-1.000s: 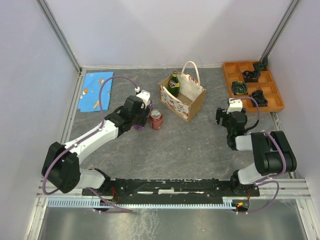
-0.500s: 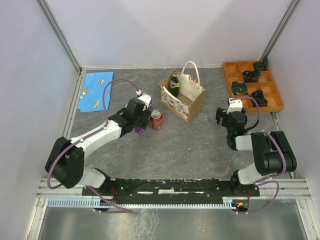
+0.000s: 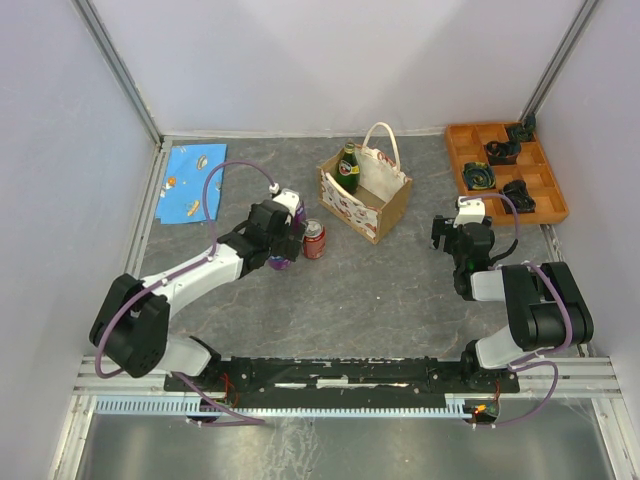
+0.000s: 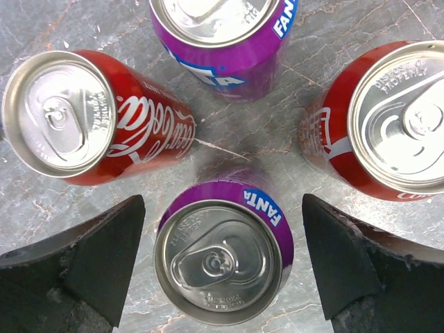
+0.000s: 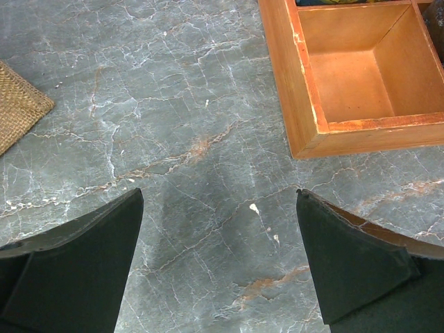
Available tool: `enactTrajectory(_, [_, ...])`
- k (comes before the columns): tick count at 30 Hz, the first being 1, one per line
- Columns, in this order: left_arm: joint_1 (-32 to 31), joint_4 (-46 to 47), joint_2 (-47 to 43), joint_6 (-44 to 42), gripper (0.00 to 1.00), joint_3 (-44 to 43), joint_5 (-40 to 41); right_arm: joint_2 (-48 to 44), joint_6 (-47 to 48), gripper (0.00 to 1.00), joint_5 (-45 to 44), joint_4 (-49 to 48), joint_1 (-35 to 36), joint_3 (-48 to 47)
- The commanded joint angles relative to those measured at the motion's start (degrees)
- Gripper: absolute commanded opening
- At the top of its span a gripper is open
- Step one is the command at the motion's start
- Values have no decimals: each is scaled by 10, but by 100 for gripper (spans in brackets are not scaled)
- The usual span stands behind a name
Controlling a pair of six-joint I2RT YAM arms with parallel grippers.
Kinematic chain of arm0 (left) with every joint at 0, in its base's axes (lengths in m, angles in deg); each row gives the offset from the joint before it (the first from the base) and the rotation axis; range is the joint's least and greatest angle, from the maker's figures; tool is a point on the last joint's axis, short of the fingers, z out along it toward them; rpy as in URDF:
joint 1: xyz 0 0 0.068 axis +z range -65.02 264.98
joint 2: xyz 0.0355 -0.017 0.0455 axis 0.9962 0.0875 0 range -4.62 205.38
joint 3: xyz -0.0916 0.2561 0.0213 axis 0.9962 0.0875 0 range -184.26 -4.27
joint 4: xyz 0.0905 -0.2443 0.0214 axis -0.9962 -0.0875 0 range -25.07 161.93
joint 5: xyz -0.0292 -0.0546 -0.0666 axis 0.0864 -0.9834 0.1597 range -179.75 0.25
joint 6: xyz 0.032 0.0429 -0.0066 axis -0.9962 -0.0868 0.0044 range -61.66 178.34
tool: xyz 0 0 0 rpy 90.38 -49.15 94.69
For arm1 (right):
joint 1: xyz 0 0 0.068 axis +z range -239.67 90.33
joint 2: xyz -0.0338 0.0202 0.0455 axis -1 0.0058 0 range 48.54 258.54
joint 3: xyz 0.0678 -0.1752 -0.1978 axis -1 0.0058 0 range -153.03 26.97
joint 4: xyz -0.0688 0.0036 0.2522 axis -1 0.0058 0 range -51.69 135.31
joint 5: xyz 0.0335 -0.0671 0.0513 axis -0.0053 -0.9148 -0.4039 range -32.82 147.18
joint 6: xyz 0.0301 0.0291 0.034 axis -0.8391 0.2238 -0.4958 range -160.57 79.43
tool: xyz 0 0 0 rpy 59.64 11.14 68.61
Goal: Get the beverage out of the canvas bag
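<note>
Now, left gripper [image 4: 222, 201] spread wide, purple soda can [image 4: 223, 260] upright between its jaws, untouched, canvas bag [image 3: 365, 195] nearby.

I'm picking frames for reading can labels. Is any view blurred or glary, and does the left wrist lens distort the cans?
Left wrist: sharp, soft sheen on the near Fanta can, lettering legible; the wide lens splays the other cans outward. Right wrist: sharp, faint shadow on the table. Top external: even light, no glare.

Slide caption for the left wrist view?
Left gripper open around an upright purple Fanta can; a second Fanta can and two red cans stand beyond.
</note>
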Motion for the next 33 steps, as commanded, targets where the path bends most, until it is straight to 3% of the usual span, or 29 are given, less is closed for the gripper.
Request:
enactTrajectory(1, [-1,34,-28,23,99,-2,19,-1,-1,99,-3,-20,-1,-16])
enactTrajectory(11, [-1,0,-95,-15,100,-103,0,-2,-1,99,-3,-20,0,-16])
enactTrajectory(19, [-1,64,-26,-79,88,-246,-72,-1,-1,99,-3,-20,0,-16])
enactTrajectory(21, [-1,75,11,-85,81,-290,-100,-2,-1,99,-3,-20,-1,-16])
enactTrajectory(26, [0,88,115,-86,35,-418,-162,-1,-1,99,-3,-20,-1,-16])
enactTrajectory(33, [10,98,243,-78,31,-534,-196,-1,-1,99,-2,-20,-1,-16])
